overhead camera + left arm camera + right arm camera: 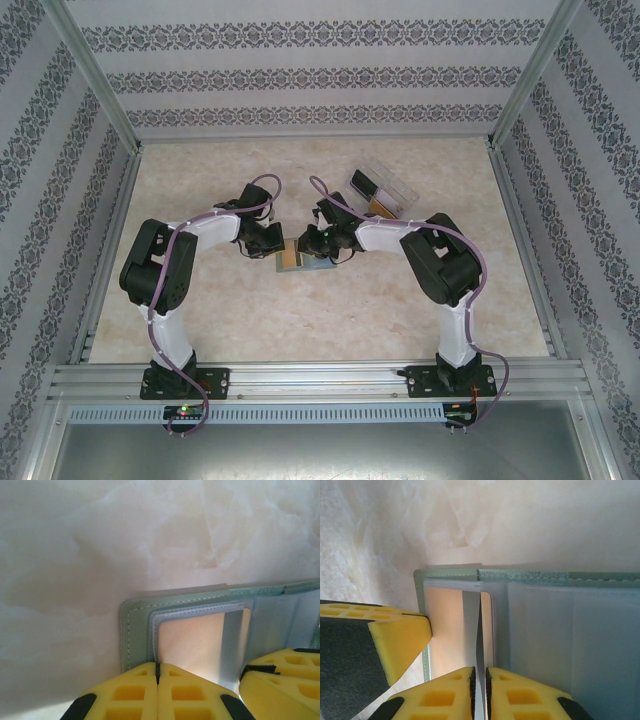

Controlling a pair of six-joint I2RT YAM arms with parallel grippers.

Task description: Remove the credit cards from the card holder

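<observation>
I counted one open card holder [318, 263] on the worktop [400, 320], one golden card [288, 255] in its 9 o'clock panel, and two claws. The left claw [157, 672] was pressed together at the holder's edge, and the right claw [480, 674] stood part open around its clear leaf [479, 630]. Overhead, one clear box [385, 188] sat at 1 o'clock; up close, stitching [131, 635] showed.

We find open table [200, 190] to the left of the holder [315, 265], in front of it and far behind. Over the holder room is tight: the left gripper [282, 250] and right gripper [319, 249] press in from both sides, fingers nearly meeting. The clear box [383, 190] lies behind and to the right, close by the right arm. Patterned walls [60, 180] close three sides.
</observation>
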